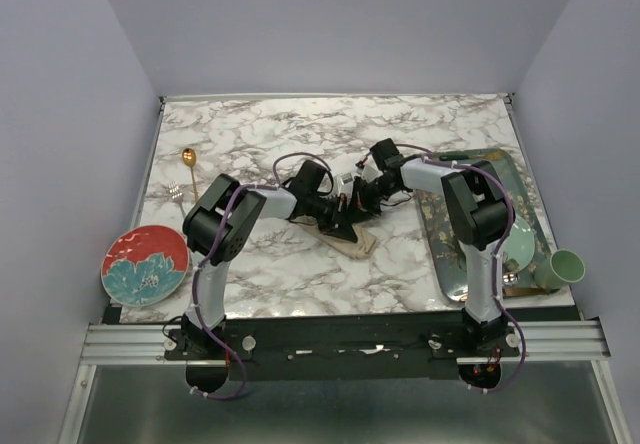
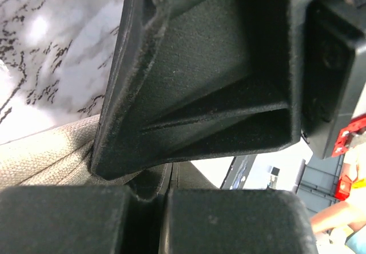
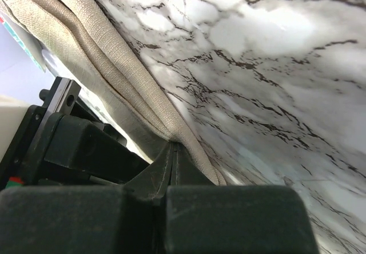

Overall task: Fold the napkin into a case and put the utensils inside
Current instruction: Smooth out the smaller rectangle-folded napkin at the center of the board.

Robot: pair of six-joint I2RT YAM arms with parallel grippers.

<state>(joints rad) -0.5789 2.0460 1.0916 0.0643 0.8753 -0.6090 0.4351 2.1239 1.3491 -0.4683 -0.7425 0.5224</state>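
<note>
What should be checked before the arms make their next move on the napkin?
1. Grip of the right gripper on the napkin: ok, shut on a folded edge.
2. Closure of the left gripper: ok, shut.
3. Cloth caught by the left gripper: cannot tell; the right gripper fills its wrist view.
4. Room between the two grippers: not ok; they crowd together over the napkin.
5. Fold of the napkin into a case: cannot tell; the grippers cover most of it.
6. Place of the gold spoon: ok; it lies on the marble table, off to the left of the napkin.
</note>
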